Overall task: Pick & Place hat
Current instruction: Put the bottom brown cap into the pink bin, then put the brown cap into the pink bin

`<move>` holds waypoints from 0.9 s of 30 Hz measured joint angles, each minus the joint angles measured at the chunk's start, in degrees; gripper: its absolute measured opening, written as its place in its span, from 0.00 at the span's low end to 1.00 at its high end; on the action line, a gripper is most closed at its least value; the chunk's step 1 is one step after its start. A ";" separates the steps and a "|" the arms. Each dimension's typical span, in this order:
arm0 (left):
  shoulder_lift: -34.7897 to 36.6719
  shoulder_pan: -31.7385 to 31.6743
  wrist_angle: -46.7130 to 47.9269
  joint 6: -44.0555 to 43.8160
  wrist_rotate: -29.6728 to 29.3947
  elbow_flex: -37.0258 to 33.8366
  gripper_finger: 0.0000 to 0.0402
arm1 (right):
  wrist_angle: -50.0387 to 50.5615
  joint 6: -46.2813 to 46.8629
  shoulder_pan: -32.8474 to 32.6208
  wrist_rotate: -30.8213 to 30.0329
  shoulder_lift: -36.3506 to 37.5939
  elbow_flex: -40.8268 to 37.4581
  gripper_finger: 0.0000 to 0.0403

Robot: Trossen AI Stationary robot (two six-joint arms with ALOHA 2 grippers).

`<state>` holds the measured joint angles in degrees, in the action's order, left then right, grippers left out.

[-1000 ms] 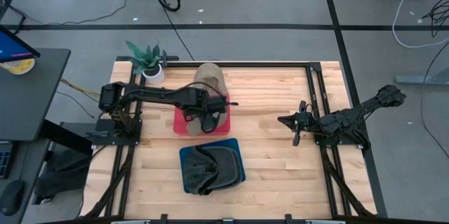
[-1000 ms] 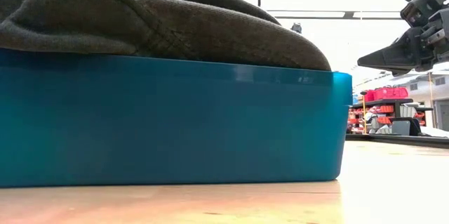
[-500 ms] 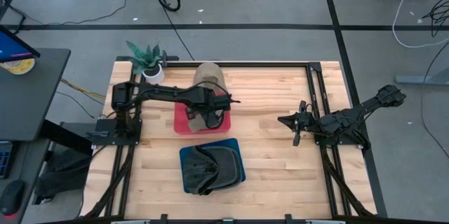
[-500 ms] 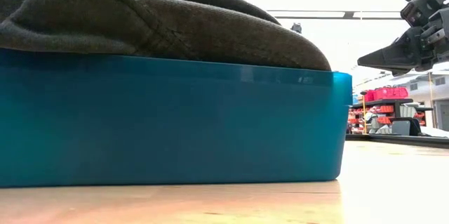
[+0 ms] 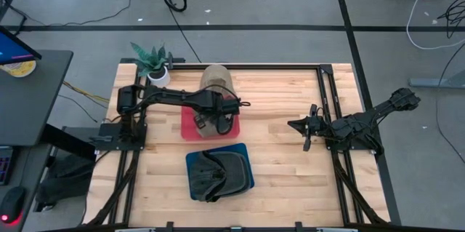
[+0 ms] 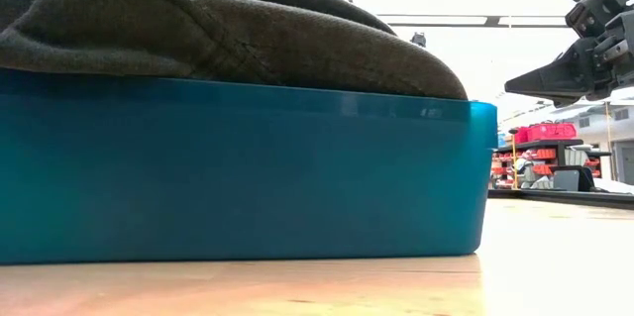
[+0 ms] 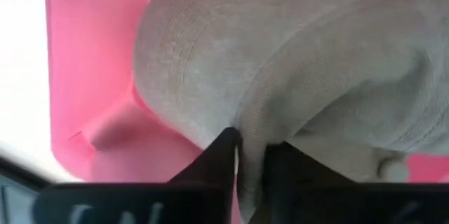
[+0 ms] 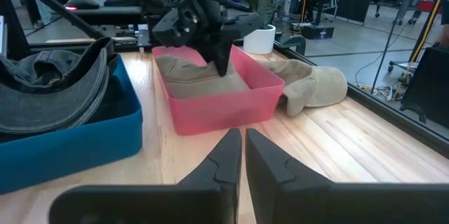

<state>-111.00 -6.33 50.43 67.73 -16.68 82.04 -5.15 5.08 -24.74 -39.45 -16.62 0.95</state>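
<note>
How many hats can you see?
3. A grey hat lies in the blue bin; a beige hat lies in the pink bin, the left gripper at it; another beige hat lies on the table beyond the pink bin's far edge.

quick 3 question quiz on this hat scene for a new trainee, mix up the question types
1. True or false: the dark hat lies in the blue bin.
2. Which gripper is down in the pink bin: A left, B right?
3. Fill in: the left gripper is at a ____ hat.

Key: 1 true. 2 A; the right gripper waits over bare table. 3 beige.
</note>
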 joint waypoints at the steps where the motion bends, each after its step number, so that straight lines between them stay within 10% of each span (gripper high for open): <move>1: 0.00 0.00 0.07 -0.11 1.05 0.00 0.18 | 0.00 0.00 0.00 0.00 0.00 0.00 0.06; 13: 0.00 0.01 2.12 -11.99 0.88 -0.04 0.60 | 0.01 0.02 0.00 0.01 0.00 0.00 0.06; 27: 0.09 -8.27 15.76 -18.82 5.91 15.29 0.56 | 0.02 0.00 -0.01 -0.01 0.00 0.04 0.06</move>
<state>-110.91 -14.60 66.19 48.91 -10.76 97.33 -5.13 5.08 -24.75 -39.46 -16.62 0.99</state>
